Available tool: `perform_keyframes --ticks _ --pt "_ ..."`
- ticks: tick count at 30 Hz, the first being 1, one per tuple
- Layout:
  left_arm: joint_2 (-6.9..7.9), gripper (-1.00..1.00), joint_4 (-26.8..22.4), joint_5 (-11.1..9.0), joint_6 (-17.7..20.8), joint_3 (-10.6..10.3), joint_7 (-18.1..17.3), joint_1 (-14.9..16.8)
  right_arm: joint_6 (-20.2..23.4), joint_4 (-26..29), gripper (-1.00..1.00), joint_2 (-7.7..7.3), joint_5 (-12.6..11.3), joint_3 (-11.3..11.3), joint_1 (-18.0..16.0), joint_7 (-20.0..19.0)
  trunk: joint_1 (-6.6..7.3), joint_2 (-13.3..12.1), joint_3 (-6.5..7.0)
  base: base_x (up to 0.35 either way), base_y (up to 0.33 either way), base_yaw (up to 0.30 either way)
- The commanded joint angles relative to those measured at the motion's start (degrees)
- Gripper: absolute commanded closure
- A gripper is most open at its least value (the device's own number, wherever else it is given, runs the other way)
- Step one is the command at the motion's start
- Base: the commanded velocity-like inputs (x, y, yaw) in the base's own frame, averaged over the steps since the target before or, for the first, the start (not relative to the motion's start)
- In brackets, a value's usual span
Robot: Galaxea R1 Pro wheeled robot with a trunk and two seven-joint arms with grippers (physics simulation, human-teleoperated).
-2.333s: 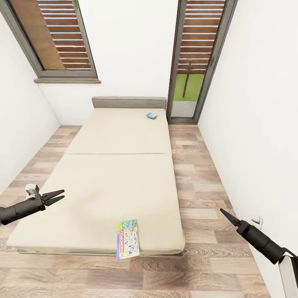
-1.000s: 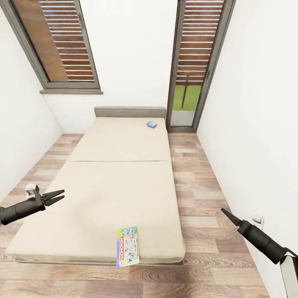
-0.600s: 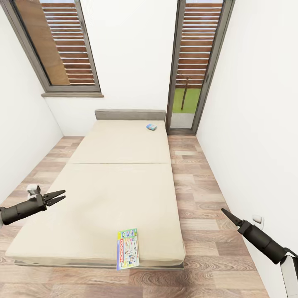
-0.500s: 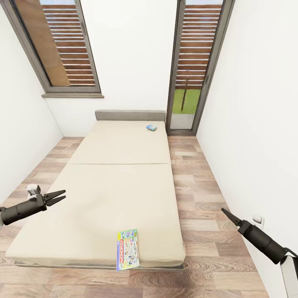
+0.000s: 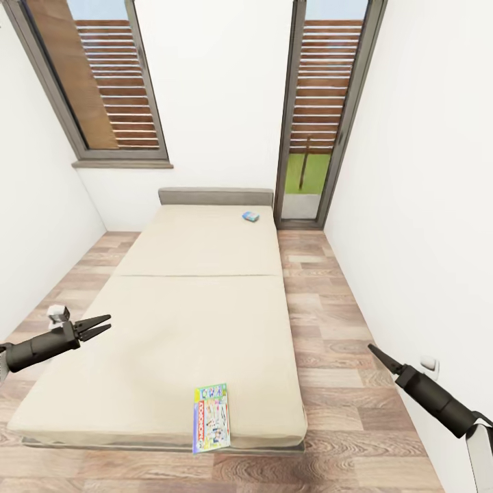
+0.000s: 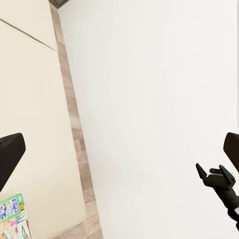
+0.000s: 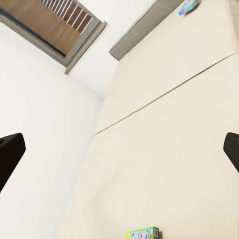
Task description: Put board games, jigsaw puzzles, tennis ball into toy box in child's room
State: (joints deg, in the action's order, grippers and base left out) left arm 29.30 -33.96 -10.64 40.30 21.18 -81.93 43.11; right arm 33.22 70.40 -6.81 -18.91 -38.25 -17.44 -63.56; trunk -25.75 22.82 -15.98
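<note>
Since the earlier frames your whole head view has shifted: more of the windows' tops and some sky show at the upper edge, and the bed sits a little lower and smaller in the frame, so it is the camera that has moved, not the toys. Your arms hold nearly the same poses as before.

You are facing the bed (image 5: 198, 308), a cream mattress in two panels with a seam across the middle of the frame and a grey headboard at its far end. The busy multicolour board game (image 5: 211, 417) lies flat at the near edge of the mattress, at lower centre, its near end reaching the mattress edge or just over it. The small blue board game (image 5: 250, 216) lies at the far right corner of the mattress, close to the headboard, well apart from the first.

Your left gripper (image 5: 100, 325) hangs at the lower left of the head view, beside the mattress's left edge, its jaws parted and empty. Your right gripper (image 5: 373, 350) sits at the lower right over the wood-plank floor (image 5: 329, 322), near the white wall; its jaws taper to a single point from this angle, and you cannot tell whether they are closed. A tall glazed door (image 5: 315, 137) stands at upper right, and a slatted window (image 5: 103, 89) at upper left.
</note>
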Motion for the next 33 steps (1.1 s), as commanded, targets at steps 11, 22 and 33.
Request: perform_keyframes --ticks 11,22,33 --pt "-0.14 -1.00 0.05 0.02 0.63 0.02 -0.28 0.04 0.45 -0.06 -1.00 -0.07 -0.25 -0.32 -0.05 -0.12 -0.03 0.10 0.94 0.000 0.000 0.000" --pt "-0.09 -1.00 0.09 0.00 0.61 0.01 -0.26 0.04 0.36 -0.15 -1.00 -0.11 -0.25 -0.34 -0.05 -0.05 -0.03 0.10 1.98 0.000 0.000 0.000" --pt "-0.14 -1.00 0.10 0.05 0.66 0.00 -0.28 0.04 0.36 -0.18 -1.00 0.06 -0.22 -0.34 -0.05 -0.07 -0.03 0.10 3.02 0.000 0.000 0.000"
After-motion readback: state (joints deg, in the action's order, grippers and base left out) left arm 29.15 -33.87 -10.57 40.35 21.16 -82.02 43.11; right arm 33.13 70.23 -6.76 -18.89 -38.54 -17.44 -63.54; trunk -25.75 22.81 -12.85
